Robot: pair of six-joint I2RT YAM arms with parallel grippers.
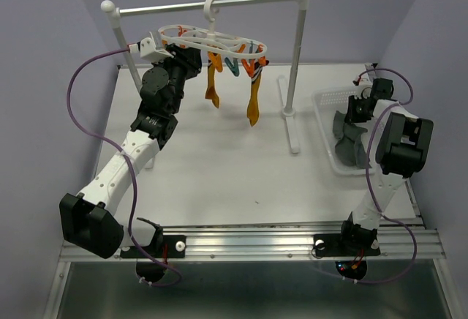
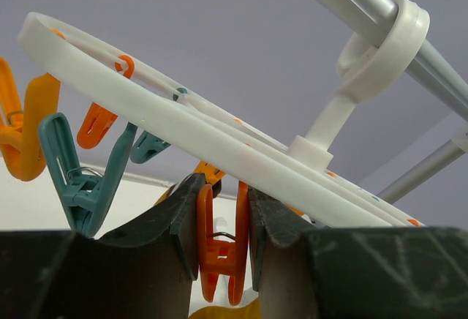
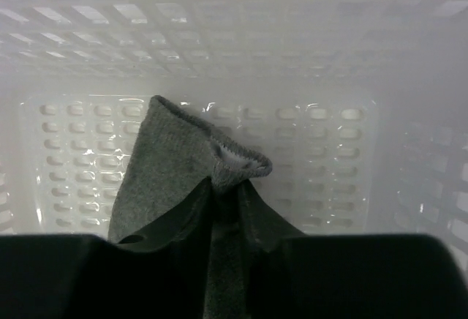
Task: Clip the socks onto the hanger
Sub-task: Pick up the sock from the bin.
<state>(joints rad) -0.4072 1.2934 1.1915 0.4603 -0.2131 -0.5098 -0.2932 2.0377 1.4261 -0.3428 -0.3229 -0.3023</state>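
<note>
Currently right gripper (image 3: 227, 191) pinches grey sock (image 3: 168, 158); left gripper (image 2: 223, 202) clamps orange clip (image 2: 219, 253).

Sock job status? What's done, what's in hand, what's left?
Done: two orange socks hang clipped on the hanger. In hand: left gripper squeezes an orange clip; right gripper pinches a grey sock in the basket. Left: no grey sock is on the hanger yet, so the grey ones remain to be carried over and clipped.

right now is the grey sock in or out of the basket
In: the grey sock sits inside the clear basket, pinched by the right gripper.
</note>
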